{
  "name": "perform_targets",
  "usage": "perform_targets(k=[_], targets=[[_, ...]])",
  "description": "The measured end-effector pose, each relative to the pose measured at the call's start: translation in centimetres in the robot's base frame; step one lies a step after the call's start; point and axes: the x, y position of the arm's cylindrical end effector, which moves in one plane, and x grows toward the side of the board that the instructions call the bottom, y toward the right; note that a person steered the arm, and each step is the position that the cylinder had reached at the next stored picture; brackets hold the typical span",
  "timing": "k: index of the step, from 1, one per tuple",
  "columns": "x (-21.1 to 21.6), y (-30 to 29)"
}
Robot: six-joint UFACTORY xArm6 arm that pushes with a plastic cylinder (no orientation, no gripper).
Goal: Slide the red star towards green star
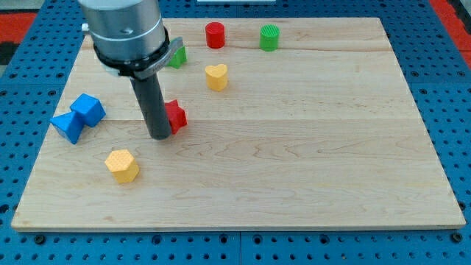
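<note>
**Tip against the red star, push toward the green star not yet finished**

The end effector is a plain rod with nothing to spread or pinch; my tip (160, 136) stands on the table (309, 162) in the left-centre of the frame, touching the left side of the red star (176, 116). The green star (177, 57) lies above it, near the upper left, half hidden behind the arm's housing. The two stars are still apart, so the step in hand looks like the push itself, at contact.

From this side a push would send the red star to the right, not up. The next move probably calls for bringing the tip round to the star's lower edge, then pushing toward the top of the frame, keeping left of the yellow heart (215, 76).
</note>
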Motion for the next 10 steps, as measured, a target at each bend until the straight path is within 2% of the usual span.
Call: perform_targets(k=[2, 3, 4, 5, 9, 10], targets=[[-4.0, 1.6], [-4.4, 6.1], [-6.1, 8.3], [-7.4, 8.1], [-8.1, -1.1], [-9.8, 0.6]])
